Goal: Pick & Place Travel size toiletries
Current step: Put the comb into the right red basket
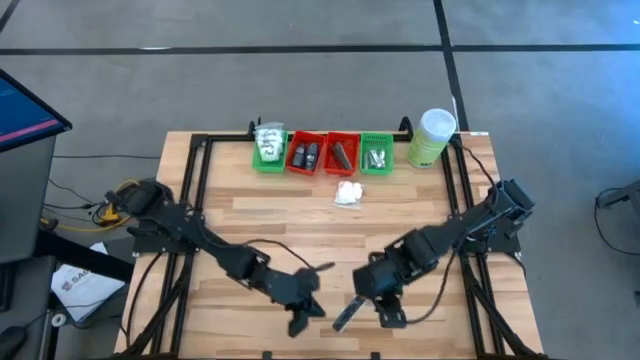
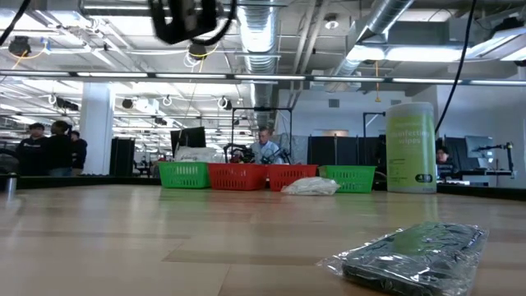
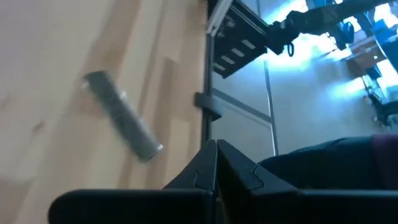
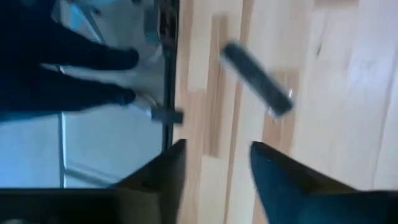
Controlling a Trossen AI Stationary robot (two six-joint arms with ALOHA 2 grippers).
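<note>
While the wooden table (image 1: 420,225) carries both arms at its left and right sides, the dark grey bar (image 1: 345,313) lies flat between them, slanting near-left to far-right. The right gripper (image 1: 385,305), fingers spread, sits just beside it; the left gripper (image 1: 300,318), pressed together and empty, sits slightly farther.

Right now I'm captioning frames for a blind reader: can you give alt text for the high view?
A wrapped dark grey bar lies near the wooden table's front edge between the shut left end effector and the right end effector. At the far edge sit four small trays, a white packet and a pale green canister.
</note>
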